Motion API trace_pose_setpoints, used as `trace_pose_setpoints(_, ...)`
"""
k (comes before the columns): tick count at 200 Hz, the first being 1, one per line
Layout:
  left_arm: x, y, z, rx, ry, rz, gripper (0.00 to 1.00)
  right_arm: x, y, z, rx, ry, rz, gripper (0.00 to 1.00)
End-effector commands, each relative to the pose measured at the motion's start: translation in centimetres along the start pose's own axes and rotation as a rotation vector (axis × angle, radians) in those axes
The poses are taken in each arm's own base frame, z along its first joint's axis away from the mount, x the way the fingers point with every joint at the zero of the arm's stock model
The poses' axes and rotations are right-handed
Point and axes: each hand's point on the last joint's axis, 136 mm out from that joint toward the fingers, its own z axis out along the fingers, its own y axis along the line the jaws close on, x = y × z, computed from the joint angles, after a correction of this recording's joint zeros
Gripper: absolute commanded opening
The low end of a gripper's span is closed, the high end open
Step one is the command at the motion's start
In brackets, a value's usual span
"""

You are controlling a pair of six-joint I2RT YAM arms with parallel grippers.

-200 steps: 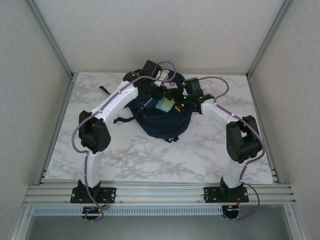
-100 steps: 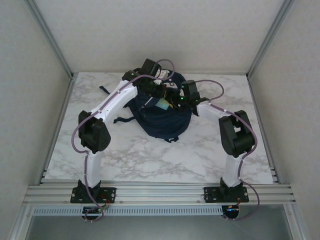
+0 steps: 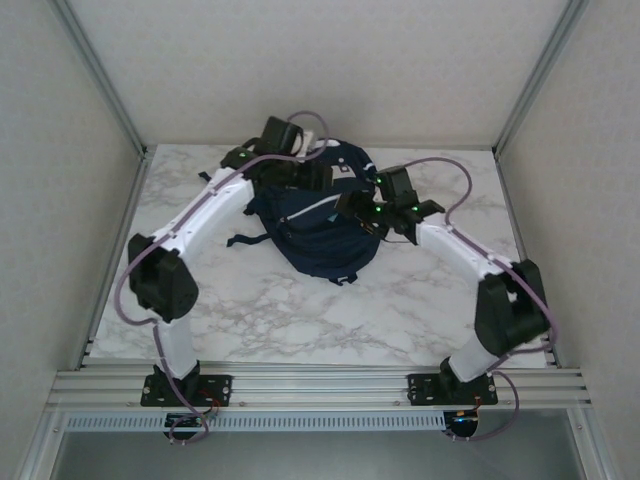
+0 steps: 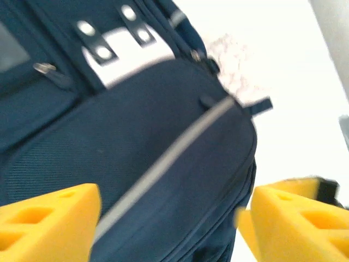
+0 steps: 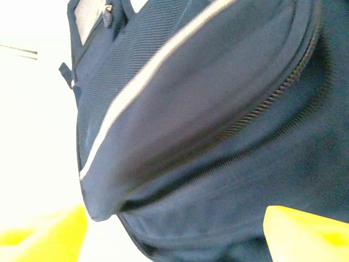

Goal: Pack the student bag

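Note:
The student bag, dark navy with white stripes, lies at the back middle of the marble table. My left gripper hovers over its far top edge, and my right gripper sits at its right side. The left wrist view shows the student bag, a white buckle patch and a reflective stripe. There my left gripper is open, yellow fingers wide apart, holding nothing. In the right wrist view my right gripper is open above the student bag and its zipper.
Black straps trail off the bag's left side. The marble table has free room in front of the bag and on both sides. Metal frame posts and pale walls enclose the table.
The pale item seen at the bag's top has gone from sight. My left gripper has opened and drawn back left; my right arm has swung out to the right.

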Motion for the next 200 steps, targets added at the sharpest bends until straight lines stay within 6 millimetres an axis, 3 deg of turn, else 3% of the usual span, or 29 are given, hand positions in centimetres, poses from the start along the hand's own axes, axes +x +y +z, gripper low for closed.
trace_pose_setpoints(1,-3.1,3.8,-3.1,-0.078,-0.169,-0.093,0.79,1.9,-4.9,-2.4,0.219,0.011,-0.060,0.91)
trace_pose_setpoints(36,-1.3,11.4,-3.4,-0.226,-0.231,-0.266,0.87,2.6,-6.4,-4.2,0.277,-0.007,-0.067,0.97)
trace_pose_setpoints(59,0.9,15.6,-1.9,-0.247,-0.238,-0.401,0.87,3.3,-6.2,-3.8,0.265,0.003,-0.062,0.97)
trace_pose_setpoints(82,2.7,18.2,0.5,-0.232,-0.223,-0.500,0.85,4.1,-5.8,-3.0,0.269,0.023,-0.075,0.97)
trace_pose_setpoints(139,4.0,18.2,6.2,-0.053,-0.209,-0.586,0.77,6.3,-5.7,0.4,0.236,0.056,-0.052,0.96)
trace_pose_setpoints(180,6.5,19.3,9.6,-0.079,-0.144,-0.616,0.70,6.3,-6.1,2.7,0.214,0.033,-0.014,0.89)
trace_pose_setpoints(192,7.4,19.9,10.5,-0.100,-0.124,-0.626,0.62,6.2,-6.1,3.4,0.215,0.033,-0.009,0.82)
trace_pose_setpoints(200,8.0,20.3,11.2,-0.112,-0.106,-0.631,0.48,6.1,-6.3,3.7,0.228,0.029,-0.006,0.78)
